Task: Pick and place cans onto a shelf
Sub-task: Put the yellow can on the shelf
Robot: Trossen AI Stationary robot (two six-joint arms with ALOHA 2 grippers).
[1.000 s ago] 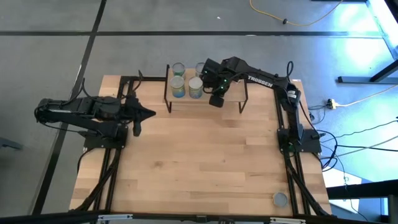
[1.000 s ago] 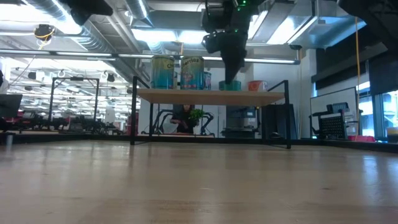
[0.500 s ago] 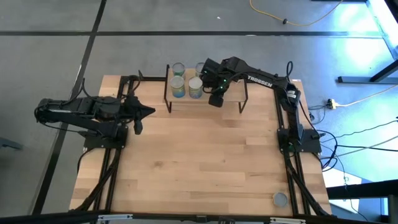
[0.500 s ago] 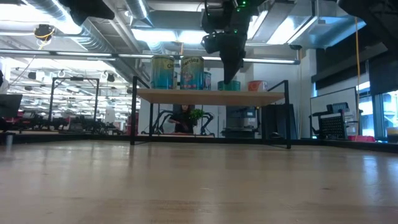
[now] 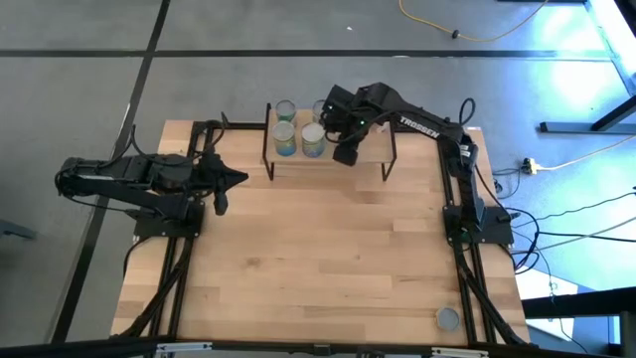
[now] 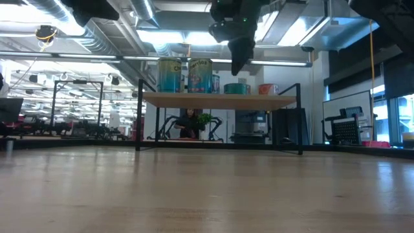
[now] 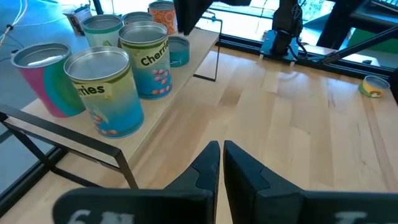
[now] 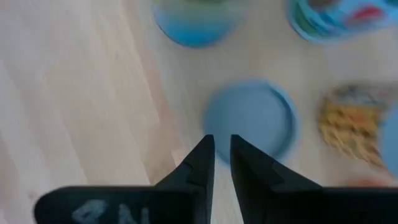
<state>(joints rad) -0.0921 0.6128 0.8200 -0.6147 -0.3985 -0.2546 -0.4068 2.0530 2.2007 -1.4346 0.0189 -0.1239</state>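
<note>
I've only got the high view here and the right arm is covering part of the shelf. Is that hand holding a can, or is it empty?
Observer: Empty. In the right wrist view the right hand has its fingers close together with nothing between them.
Operator: Is there a can under it?
Observer: Yes. In the low view a short teal can stands on the shelf, and the hand hangs above it, not touching.
Operator: What do the tall cans' labels say?
Observer: The left wrist view reads "Cherries" on one tall can.
</note>
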